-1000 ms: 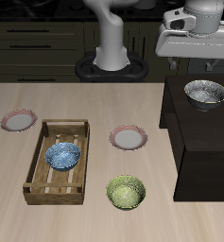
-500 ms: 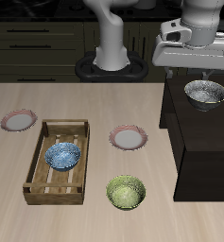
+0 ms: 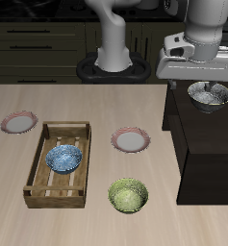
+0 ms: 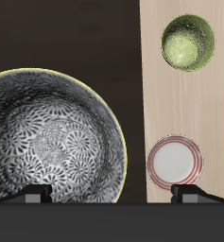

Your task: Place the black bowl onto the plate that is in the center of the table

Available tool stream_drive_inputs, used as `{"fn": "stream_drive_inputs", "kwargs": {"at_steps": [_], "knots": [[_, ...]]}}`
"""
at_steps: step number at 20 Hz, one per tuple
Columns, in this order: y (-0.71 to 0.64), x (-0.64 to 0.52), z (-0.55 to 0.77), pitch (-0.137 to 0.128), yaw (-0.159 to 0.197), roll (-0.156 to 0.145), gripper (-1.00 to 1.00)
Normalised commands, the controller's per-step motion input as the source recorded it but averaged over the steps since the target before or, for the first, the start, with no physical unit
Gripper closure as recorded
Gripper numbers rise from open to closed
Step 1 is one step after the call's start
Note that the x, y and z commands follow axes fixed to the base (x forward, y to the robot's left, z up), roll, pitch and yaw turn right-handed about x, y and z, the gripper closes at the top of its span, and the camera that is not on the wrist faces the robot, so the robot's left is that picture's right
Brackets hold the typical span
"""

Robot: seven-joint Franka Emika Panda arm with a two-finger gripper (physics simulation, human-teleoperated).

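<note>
The black bowl (image 3: 211, 95) stands upright on the dark cabinet (image 3: 207, 154); its speckled silvery inside fills much of the wrist view (image 4: 52, 142). My gripper (image 3: 210, 86) hangs open just above the bowl, one finger over its inside and one just outside its rim; both fingertips (image 4: 33, 196) show wide apart and hold nothing. The pink-rimmed plate (image 3: 132, 141) lies in the middle of the table (image 3: 106, 106), apart from the cabinet, and also shows in the wrist view (image 4: 175, 161).
A yellow-green bowl (image 3: 128, 195) sits near the table's front edge, in front of the plate. A wooden tray (image 3: 43, 183) holds a blue bowl (image 3: 63, 159). A second pink-rimmed plate (image 3: 18, 122) lies to the left of the tray. The robot's base (image 3: 113, 62) stands at the back.
My gripper has come down toward the black bowl on the cabinet and stands much lower over it. The bowl and the other things have not moved.
</note>
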Motion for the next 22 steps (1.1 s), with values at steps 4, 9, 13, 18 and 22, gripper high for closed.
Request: {"fn": "stream_drive_inputs", "kwargs": {"at_steps": [4, 9, 13, 18, 22], "knots": [[-0.1, -0.01, -0.28, 0.036, -0.019, 0.035, -1.0], [-0.08, -0.08, -0.2, 0.014, -0.039, 0.032, 1.0], [-0.02, -0.1, -0.04, -0.01, -0.032, 0.033, 1.0], [0.0, -0.12, 0.05, -0.017, -0.013, 0.028, 1.0], [-0.22, -0.15, 0.27, -0.048, -0.029, 0.024, 1.0]]}}
